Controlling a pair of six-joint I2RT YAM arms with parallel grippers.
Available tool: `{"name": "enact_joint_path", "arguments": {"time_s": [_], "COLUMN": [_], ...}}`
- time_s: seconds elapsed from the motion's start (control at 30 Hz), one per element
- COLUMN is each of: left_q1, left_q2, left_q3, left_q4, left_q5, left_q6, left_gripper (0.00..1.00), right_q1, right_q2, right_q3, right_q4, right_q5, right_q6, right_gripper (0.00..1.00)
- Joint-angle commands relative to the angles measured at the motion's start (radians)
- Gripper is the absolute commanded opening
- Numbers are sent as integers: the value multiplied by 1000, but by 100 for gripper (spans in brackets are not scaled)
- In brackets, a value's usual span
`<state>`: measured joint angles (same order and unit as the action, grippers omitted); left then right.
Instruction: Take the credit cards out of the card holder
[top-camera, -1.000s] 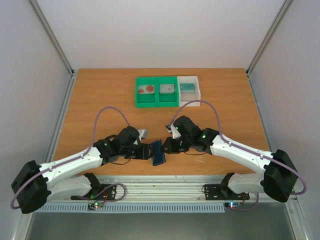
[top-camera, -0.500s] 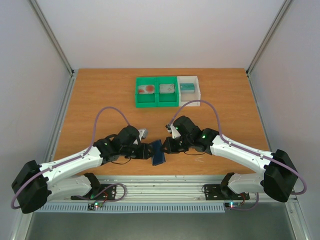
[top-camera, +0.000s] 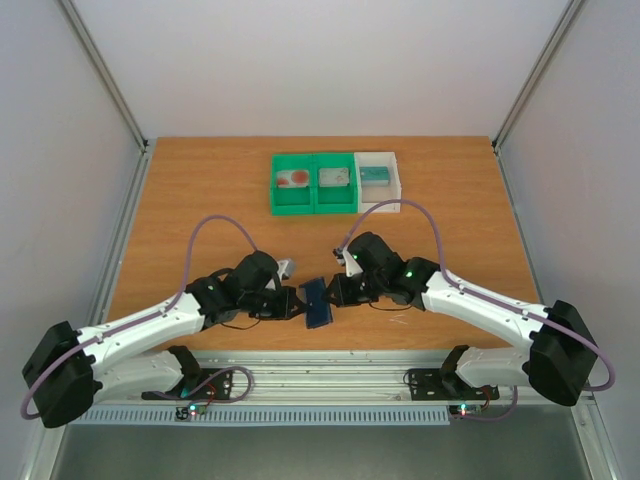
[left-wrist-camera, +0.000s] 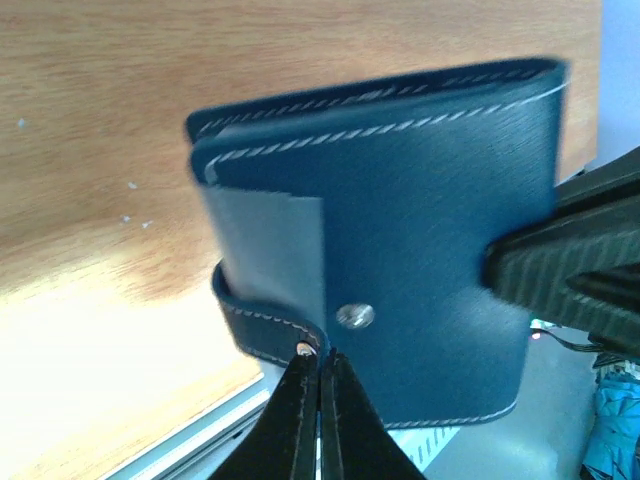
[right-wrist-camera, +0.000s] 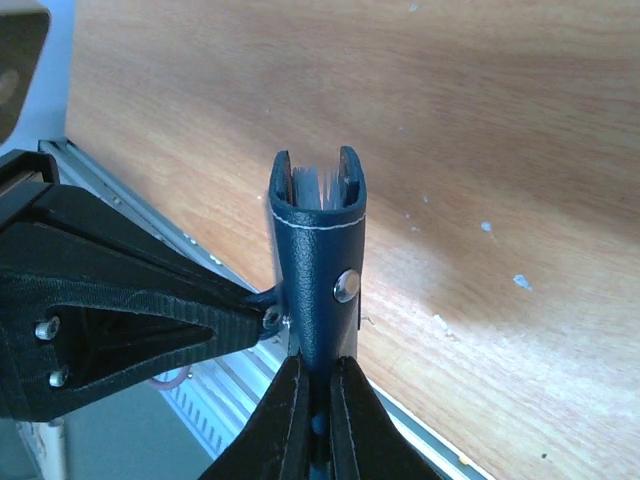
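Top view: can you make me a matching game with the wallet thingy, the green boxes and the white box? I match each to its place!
Things:
1. card holder
2. green bins
3. white bin

Places:
A. far side of the table, right end of the row
B. pinched between the left claw and right claw
C. just left of the white bin

Pairs: 1-B, 2-C, 3-A.

Card holder (top-camera: 318, 303) near front centre of table (top-camera: 200, 200), pinched between left gripper (top-camera: 297, 303) on its left and right gripper (top-camera: 333, 292) on its right. Three bins (top-camera: 336, 183) side by side at back centre, well apart from holder. Cards (top-camera: 294, 179) lying inside bins.
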<state>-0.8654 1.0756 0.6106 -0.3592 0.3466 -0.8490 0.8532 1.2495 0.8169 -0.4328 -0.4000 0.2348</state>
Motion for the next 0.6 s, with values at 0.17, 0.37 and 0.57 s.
{"name": "enact_joint_path", "arguments": {"time_s": [0.17, 0.37, 0.57], "left_q1": [-3, -4, -3], "left_q2": [-94, -164, -271], "left_q3": [29, 0, -31], "left_q4": [-192, -225, -275], "left_q5": [-88, -104, -176], "left_q6": [28, -4, -25], "left_gripper": [0, 0, 9], "right_q1": [1, 0, -1], "right_q2": [-162, -223, -261], "right_q3": [1, -5, 7], "right_q4": [-94, -84, -60], "right_q5": [82, 11, -80], "right_q6": [-160, -151, -119], "right_gripper": [1, 1, 1]}}
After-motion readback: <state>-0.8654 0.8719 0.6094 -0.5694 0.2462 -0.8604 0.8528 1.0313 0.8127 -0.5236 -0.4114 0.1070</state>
